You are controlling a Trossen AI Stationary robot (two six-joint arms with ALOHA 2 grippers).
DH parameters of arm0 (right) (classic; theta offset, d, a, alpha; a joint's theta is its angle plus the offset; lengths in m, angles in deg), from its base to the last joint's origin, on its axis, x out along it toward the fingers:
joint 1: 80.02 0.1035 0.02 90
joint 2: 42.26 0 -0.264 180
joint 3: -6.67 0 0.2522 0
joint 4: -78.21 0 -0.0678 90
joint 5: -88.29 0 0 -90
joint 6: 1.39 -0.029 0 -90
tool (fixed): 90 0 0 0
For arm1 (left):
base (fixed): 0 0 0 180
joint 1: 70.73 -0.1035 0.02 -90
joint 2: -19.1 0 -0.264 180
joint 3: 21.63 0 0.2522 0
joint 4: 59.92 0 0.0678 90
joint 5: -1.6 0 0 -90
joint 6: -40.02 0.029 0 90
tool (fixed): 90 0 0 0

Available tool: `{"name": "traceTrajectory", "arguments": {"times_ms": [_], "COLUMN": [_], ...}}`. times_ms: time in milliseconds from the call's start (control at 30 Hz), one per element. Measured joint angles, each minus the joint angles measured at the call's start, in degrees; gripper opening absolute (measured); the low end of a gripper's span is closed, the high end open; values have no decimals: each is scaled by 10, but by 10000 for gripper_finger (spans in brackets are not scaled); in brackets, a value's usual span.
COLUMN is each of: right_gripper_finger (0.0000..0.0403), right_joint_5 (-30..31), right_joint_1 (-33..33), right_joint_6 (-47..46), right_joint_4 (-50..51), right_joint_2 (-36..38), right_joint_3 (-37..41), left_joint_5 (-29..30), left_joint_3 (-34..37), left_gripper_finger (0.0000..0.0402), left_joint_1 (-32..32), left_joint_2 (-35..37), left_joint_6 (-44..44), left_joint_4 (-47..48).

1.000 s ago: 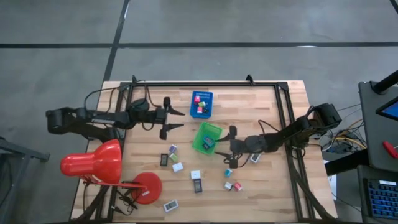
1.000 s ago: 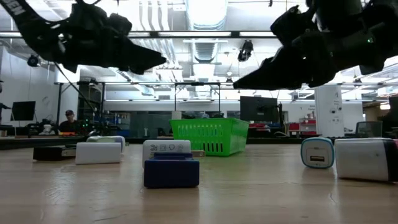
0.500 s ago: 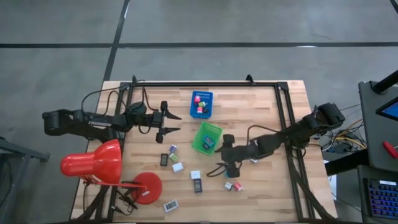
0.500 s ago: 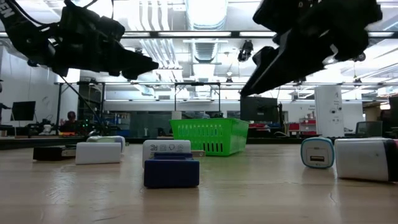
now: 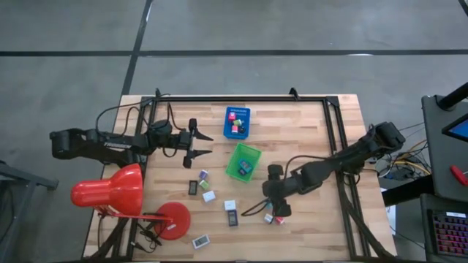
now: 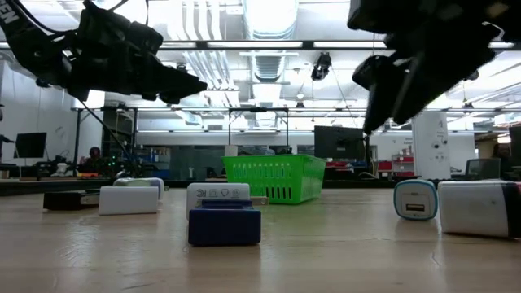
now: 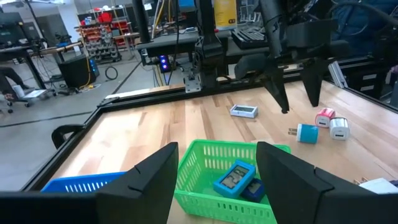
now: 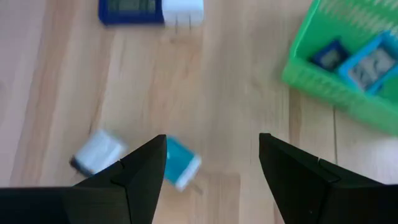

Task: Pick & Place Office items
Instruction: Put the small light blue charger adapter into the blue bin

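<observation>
The office items lie scattered on the wooden table: a teal piece (image 8: 180, 163), a white and dark piece (image 8: 96, 154), and a blue and white piece (image 8: 151, 9). More sit near the table's front (image 5: 232, 217). The green tray (image 5: 243, 161) holds blue pieces (image 7: 235, 177). The blue tray (image 5: 236, 122) holds pink and green cubes. My right gripper (image 8: 211, 140) hangs open, pointing steeply down, above the small pieces (image 5: 273, 218) near the table's front. My left gripper (image 5: 210, 144) waits open, level, left of the two trays.
A big red desk lamp (image 5: 110, 193) stands at the near left corner. A black frame rail (image 5: 241, 98) runs along the table's far edge and sides. Bare wood lies to the right of the trays (image 5: 307, 131).
My right gripper has swung away from the green tray toward the table's near edge. It has tipped from nearly level to pointing steeply down, and now stands over the small pieces by the front, its fingers as wide apart as before.
</observation>
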Motion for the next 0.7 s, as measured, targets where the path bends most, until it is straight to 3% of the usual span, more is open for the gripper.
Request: {"name": "traceTrajectory", "arguments": {"times_ms": [400, 700], "right_gripper_finger": [247, 247], "right_joint_5": [-22, -41], "right_joint_1": [4, 9], "right_joint_6": [48, 77], "right_joint_4": [59, 50], "right_joint_2": [-13, -14], "right_joint_3": [-1, -2], "left_joint_5": [0, 0], "left_joint_3": [0, 1], "left_gripper_finger": [217, 217], "left_joint_1": [0, 0], "left_joint_2": [0, 0], "left_joint_6": [0, 0], "left_joint_4": [0, 0]}}
